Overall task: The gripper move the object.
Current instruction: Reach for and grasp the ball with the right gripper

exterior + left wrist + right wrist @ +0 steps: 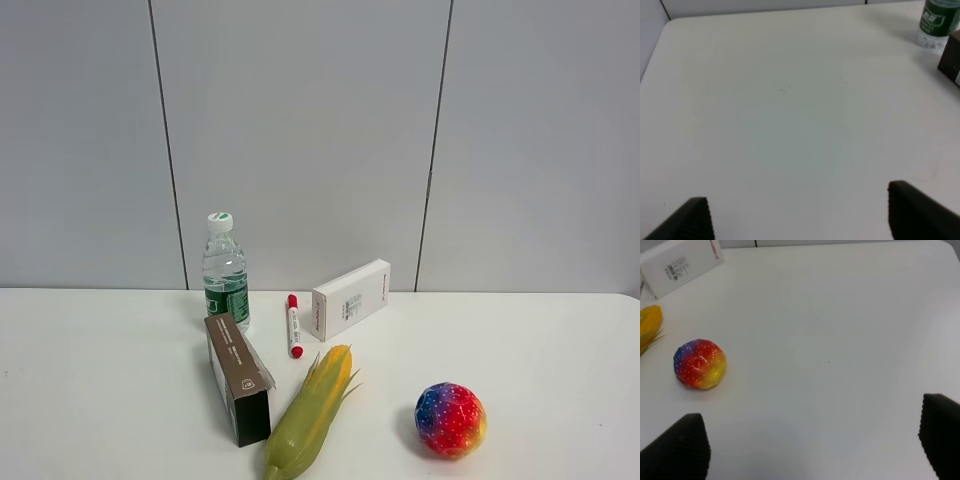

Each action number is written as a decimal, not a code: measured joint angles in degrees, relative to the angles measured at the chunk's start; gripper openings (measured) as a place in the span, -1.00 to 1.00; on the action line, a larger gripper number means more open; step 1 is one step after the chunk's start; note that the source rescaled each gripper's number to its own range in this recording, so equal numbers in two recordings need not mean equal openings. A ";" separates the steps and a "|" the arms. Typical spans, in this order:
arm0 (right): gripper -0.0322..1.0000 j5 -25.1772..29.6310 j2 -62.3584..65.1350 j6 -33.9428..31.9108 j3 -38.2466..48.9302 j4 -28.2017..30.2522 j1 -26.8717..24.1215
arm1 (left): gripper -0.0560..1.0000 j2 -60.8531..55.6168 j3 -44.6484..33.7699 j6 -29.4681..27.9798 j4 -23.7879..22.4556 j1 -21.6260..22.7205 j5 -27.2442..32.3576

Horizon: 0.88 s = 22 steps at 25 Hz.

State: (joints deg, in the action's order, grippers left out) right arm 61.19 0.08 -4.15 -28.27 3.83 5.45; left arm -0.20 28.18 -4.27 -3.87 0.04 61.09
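The speckled rainbow ball [451, 420] rests on the white table at the front right, blue-purple on its upper left, red and yellow elsewhere. It also shows in the right wrist view [699, 364]. My right gripper [812, 452] is open, its black fingertips [677, 447] wide apart, and the ball lies apart from it, off to one side. My left gripper [800, 215] is open over bare table, far from the ball. Neither arm shows in the exterior high view.
A yellow-green corn cob [312, 412] lies left of the ball. A brown and white box [238, 377], a water bottle [225, 271], a red marker [294, 325] and a white box [350, 299] stand behind. The table edge [655, 45] runs near the left gripper.
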 joint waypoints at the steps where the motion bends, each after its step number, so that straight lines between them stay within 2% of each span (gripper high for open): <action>1: 1.00 0.00 0.00 -0.37 0.00 0.00 0.00 | 1.00 0.00 0.00 0.00 0.00 0.00 0.00; 3: 1.00 0.81 -1.40 -2.04 -0.37 0.34 0.00 | 1.00 0.00 0.00 0.00 0.00 0.00 0.00; 6: 1.00 6.53 -8.73 -2.14 -4.43 0.21 0.00 | 1.00 0.00 0.00 -0.04 0.00 0.00 0.00; 8: 1.00 8.61 -15.04 0.70 -8.86 -1.13 0.00 | 1.00 0.00 0.00 -0.04 0.00 0.00 0.00; 10: 1.00 8.61 -21.78 4.86 -14.55 -5.11 0.00 | 1.00 0.00 0.00 -0.04 0.00 0.00 0.00; 14: 1.00 3.58 -32.53 9.16 -22.85 -16.39 0.18 | 1.00 0.00 0.00 -0.04 0.00 0.00 0.00; 18: 1.00 -0.60 -45.48 11.23 -25.68 -30.37 0.18 | 1.00 0.00 0.00 -0.04 0.00 0.00 0.00; 22: 1.00 -1.69 -58.72 22.75 -25.69 -43.73 0.34 | 1.00 0.00 0.00 0.00 0.00 0.00 0.00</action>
State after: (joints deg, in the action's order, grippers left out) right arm 59.50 -58.64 18.60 -53.96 -39.90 5.79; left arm -0.20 28.18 -4.26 -3.87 0.04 61.09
